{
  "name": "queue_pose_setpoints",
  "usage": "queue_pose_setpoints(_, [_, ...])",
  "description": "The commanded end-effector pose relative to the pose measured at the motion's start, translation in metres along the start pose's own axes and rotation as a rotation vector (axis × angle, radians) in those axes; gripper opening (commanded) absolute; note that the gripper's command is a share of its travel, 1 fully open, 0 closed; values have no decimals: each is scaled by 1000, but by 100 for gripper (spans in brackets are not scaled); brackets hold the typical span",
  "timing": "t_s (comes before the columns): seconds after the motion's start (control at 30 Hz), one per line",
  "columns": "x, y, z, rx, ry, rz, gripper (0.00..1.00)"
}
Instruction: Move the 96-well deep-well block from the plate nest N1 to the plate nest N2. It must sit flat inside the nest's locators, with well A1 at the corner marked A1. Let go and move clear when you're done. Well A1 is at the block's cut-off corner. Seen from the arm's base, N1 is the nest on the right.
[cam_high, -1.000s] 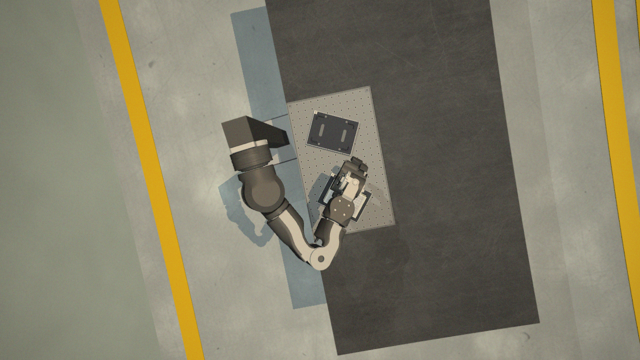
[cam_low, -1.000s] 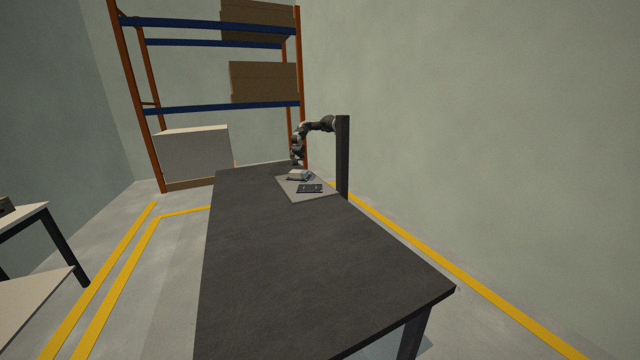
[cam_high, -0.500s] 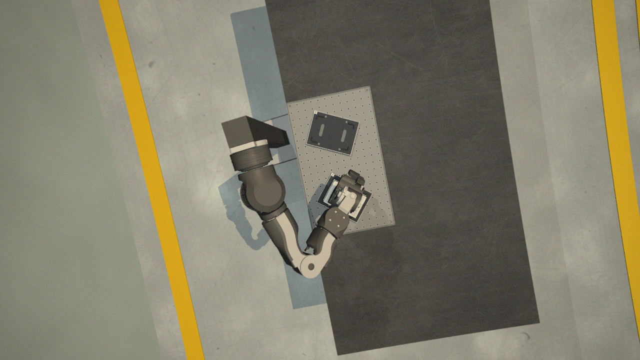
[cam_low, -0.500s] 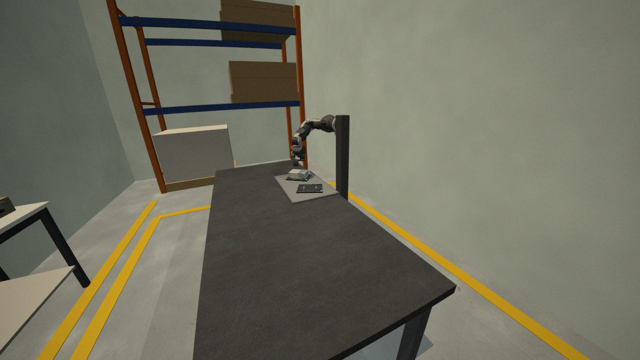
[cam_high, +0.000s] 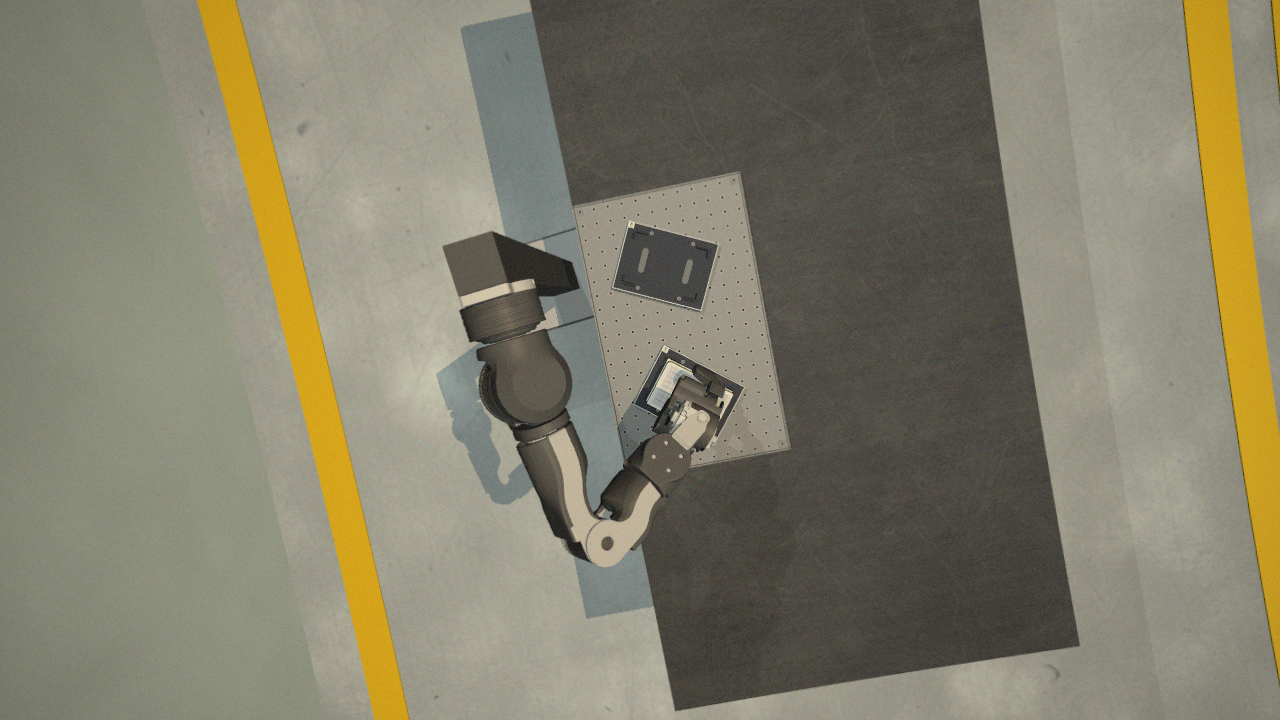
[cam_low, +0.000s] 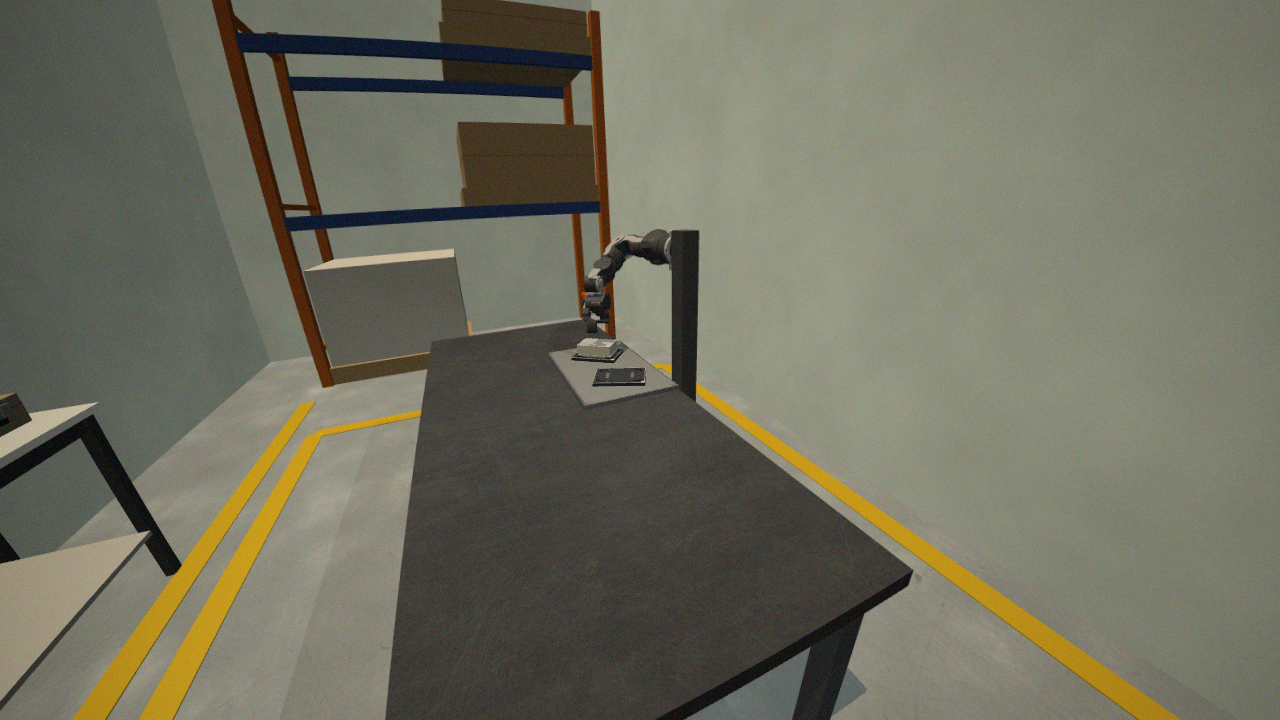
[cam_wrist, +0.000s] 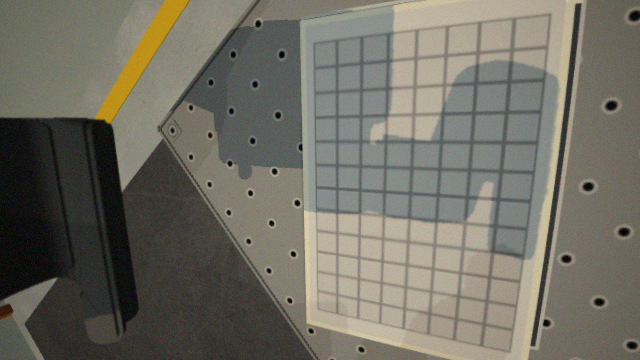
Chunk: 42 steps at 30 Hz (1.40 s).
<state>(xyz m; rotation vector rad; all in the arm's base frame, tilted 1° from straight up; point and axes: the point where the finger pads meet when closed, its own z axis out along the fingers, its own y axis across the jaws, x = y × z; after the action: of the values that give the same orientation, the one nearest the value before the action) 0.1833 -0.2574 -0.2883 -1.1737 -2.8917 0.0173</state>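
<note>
The cream 96-well deep-well block sits in the dark nest N1 on the perforated baseplate. In the wrist view its grid top fills the right half, with the arm's shadow across it and a strip of nest along its right side. My gripper is open and empty, low over the block. It covers most of the block in the top view. Only one dark finger shows in the wrist view, left of the block and off its side. Nest N2 is empty. The cut-off corner is not visible.
The arm's dark mounting post stands at the baseplate's edge beside N2. The baseplate's corner and the table edge lie close to the block's left. A shelf rack with boxes stands behind the table.
</note>
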Motion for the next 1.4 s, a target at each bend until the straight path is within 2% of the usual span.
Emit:
queue_pose_setpoints(0.0, [-2, 1, -1, -8, -5, -1, 77])
queue_pose_setpoints(0.73, [-4, -3, 0, -7, -5, -1, 77])
queue_pose_setpoints(0.9, [-1, 3, -2, -7, -5, -1, 77])
queue_pose_setpoints(1.37, [0, 4, -2, -9, -3, -4, 77])
